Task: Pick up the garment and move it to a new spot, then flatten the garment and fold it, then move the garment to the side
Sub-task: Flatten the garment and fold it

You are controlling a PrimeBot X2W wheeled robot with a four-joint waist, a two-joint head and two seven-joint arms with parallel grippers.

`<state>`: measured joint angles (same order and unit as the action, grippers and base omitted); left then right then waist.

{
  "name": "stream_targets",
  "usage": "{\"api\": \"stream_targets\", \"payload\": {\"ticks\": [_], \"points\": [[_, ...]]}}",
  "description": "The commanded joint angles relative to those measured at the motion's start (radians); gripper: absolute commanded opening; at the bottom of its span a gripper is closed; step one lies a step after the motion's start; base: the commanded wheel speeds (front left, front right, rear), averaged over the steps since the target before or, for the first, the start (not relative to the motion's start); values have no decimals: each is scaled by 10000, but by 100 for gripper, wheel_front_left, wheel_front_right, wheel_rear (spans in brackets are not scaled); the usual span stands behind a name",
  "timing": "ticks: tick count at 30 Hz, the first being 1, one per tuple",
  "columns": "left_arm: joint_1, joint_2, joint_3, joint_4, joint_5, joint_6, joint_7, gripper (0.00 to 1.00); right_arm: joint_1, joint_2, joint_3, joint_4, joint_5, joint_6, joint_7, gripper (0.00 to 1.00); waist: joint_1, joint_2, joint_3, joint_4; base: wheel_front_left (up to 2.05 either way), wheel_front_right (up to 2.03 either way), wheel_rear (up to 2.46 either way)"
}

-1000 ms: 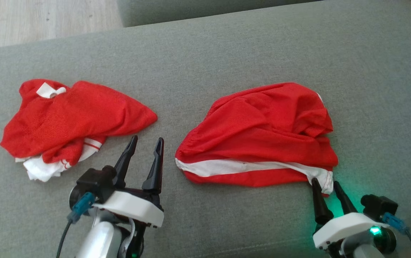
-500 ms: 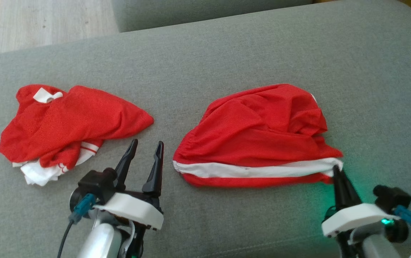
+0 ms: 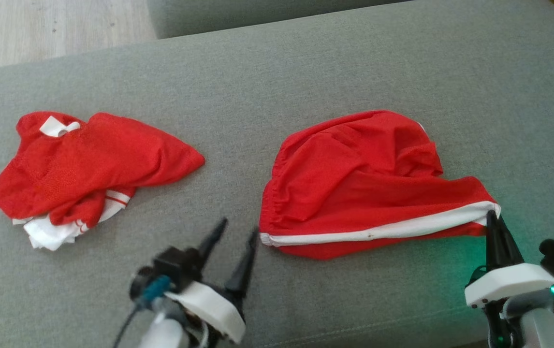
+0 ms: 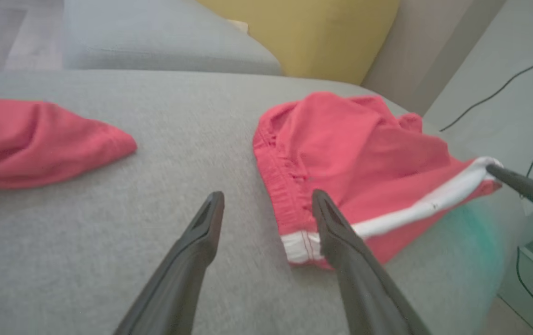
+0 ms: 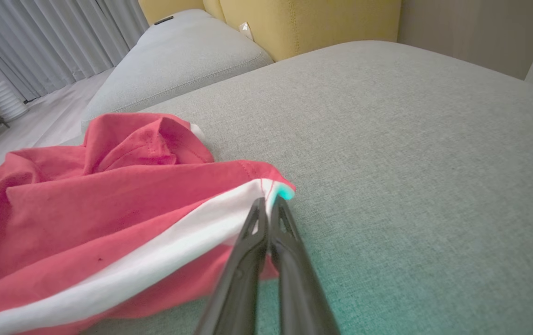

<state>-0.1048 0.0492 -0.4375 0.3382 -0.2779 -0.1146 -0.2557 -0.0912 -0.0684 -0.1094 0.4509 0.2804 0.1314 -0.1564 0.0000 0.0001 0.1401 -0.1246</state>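
My right pincer [image 3: 492, 216] clamps white-striped corner of red shorts [image 3: 354, 179] on cushion [image 3: 306, 72]; left pincer [image 3: 238, 228] gapes empty beside shorts' waistband; second red garment [image 3: 88, 164] left of shorts.

A bare strip of grey cushion [image 3: 231, 145] runs near to far between the red shorts [image 3: 364, 179] at right and a crumpled red jersey [image 3: 88, 164] at left. Beyond both, the far cushion is unobstructed.
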Motion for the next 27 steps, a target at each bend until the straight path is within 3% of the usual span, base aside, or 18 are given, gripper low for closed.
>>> {"api": "stream_targets", "payload": {"ticks": [1,11,17,27], "points": [[-314,10,81,-44,131,-57,-61,100,-205,-35,156,-365,-22,-7,49,0,0,-1,6,5,0,0,0],[-804,10,-975,1458,-665,-157,-61,100,-173,88,312,-447,-28,-7,179,0,0,-1,98,-117,0,0,0],[-1169,10,-1344,1768,-1353,-159,-61,100,-254,109,450,-449,-16,-7,197,0,0,-1,216,-294,0,0,0],[-1678,10,-1533,2082,-1458,-160,-61,100,-298,128,557,-434,-32,-7,127,0,0,-1,386,-351,0,0,0]]}}
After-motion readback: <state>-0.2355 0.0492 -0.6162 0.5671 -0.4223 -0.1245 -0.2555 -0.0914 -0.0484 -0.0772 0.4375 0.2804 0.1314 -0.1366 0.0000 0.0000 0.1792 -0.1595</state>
